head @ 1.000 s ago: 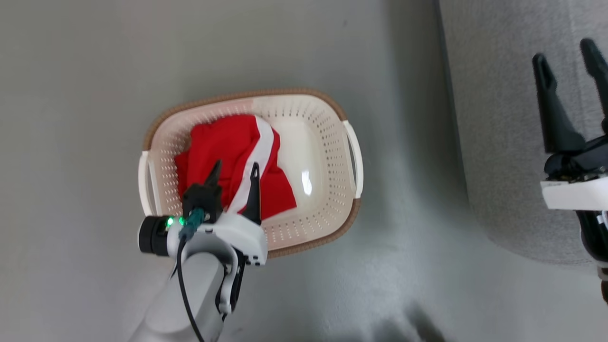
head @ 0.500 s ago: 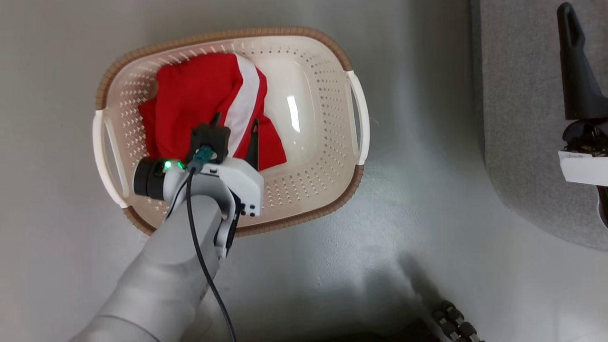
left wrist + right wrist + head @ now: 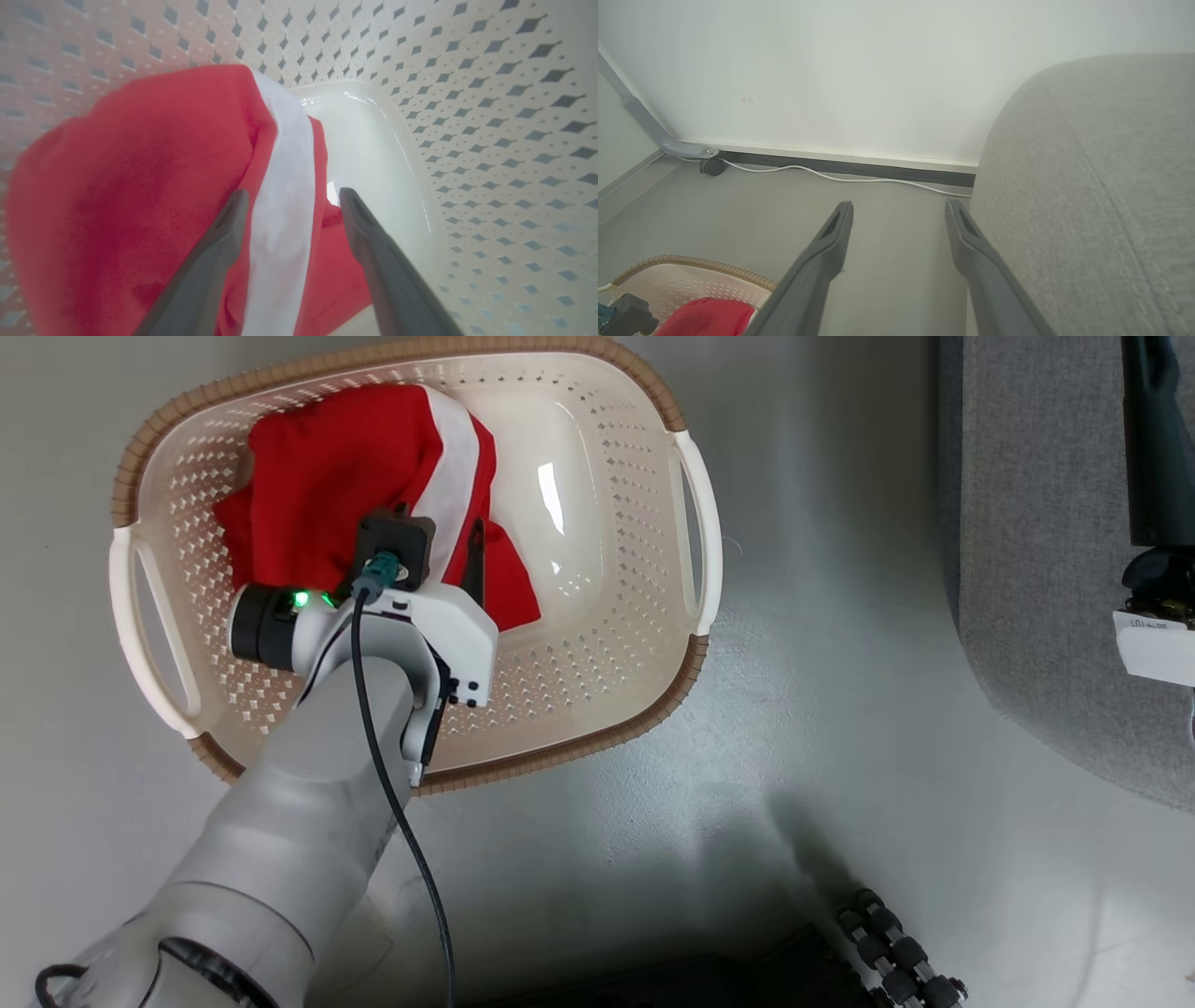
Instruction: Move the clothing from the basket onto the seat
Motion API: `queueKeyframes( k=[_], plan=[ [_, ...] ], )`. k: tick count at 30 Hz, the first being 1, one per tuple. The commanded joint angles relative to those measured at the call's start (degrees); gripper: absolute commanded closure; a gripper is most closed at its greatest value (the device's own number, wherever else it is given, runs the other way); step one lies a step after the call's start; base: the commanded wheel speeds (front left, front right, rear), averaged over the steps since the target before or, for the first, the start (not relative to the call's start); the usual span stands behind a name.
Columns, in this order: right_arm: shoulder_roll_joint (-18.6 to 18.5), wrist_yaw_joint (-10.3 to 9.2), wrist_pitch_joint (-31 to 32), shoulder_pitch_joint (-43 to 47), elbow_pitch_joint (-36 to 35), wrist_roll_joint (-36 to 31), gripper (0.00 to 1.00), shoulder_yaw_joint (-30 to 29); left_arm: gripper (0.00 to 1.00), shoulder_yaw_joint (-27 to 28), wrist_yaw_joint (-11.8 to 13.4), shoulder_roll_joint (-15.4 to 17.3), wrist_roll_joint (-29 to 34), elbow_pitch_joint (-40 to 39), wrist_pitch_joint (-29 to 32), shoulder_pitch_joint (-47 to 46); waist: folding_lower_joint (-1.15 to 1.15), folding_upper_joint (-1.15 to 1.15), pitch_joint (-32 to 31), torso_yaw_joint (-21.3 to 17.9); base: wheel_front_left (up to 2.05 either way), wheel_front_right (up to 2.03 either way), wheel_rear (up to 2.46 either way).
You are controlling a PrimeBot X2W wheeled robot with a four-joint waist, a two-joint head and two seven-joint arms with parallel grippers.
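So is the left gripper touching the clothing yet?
Cannot tell. Left wrist view: the open left gripper straddles the white stripe of the clothing, no plain contact or gap.

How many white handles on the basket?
2. Left handle at the basket's end away from the sofa; right handle at the end facing it. None looks hidden.
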Motion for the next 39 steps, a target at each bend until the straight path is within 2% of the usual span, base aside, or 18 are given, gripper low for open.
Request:
queueKeyframes(
  k=[1,8,11,19,25,28,29,30,34,39],
  plan=[
    [-1.0,0.07,-0.3,2.4,-0.8,-0.1,0.00,0.2,0.00,-0.7,0.5,0.4,-0.8,1.1,-0.3,-0.8,0.00,0.00,0.6,-0.4,0.00,0.00,0.00],
    [-1.3,0.07,-0.3,3.3,-1.3,0.0,0.00,-0.3,0.00,-4.8,3.4,0.4,-1.9,5.2,2.7,-4.4,0.00,0.00,1.2,-0.5,0.00,0.00,0.00],
    [-1.3,0.07,-0.3,3.6,-1.3,0.1,0.00,-0.3,0.00,-5.6,3.9,0.4,-2.3,5.8,3.7,-5.0,0.00,0.00,1.4,-0.6,0.00,0.00,0.00],
    [-1.4,0.07,-0.3,4.2,-1.6,0.3,0.00,-0.5,0.00,-8.9,2.8,0.4,-4.5,6.6,8.5,-5.4,0.00,0.00,1.8,-0.9,0.00,0.00,0.00],
    [-1.4,0.07,-0.3,4.4,-1.5,0.4,0.00,-0.8,0.00,-11.0,3.0,0.4,-6.1,6.2,10.9,-4.9,0.00,0.00,1.7,-1.0,0.00,0.00,0.00],
    [-1.6,0.07,-0.3,4.6,-1.5,0.5,0.00,-1.2,0.00,-11.9,2.3,0.4,-7.3,5.2,11.1,-4.5,0.00,0.00,1.7,-1.0,0.00,0.00,0.00],
    [-1.7,0.07,-0.3,4.7,-1.5,0.5,0.00,-1.4,0.04,-12.1,2.1,0.4,-7.7,4.7,10.9,-4.4,0.00,0.00,1.7,-1.0,0.00,0.00,0.00],
    [-1.7,0.07,-0.3,4.7,-1.3,0.6,0.00,-1.6,1.00,-12.5,2.0,0.4,-8.0,4.3,10.7,-4.3,0.00,0.00,1.7,-0.9,0.00,0.00,0.00],
    [-1.5,0.07,-0.3,4.4,-0.8,0.8,0.00,-2.3,1.00,-13.7,1.5,0.4,-9.4,3.4,9.5,-4.4,0.00,0.00,1.6,-0.8,0.00,0.00,0.00],
    [-0.8,0.07,-0.3,3.7,-0.6,0.8,0.00,-3.1,1.00,-13.5,1.5,0.4,-11.4,3.2,4.1,-4.2,0.00,0.00,0.5,-0.8,0.00,0.00,0.00]
  ],
)
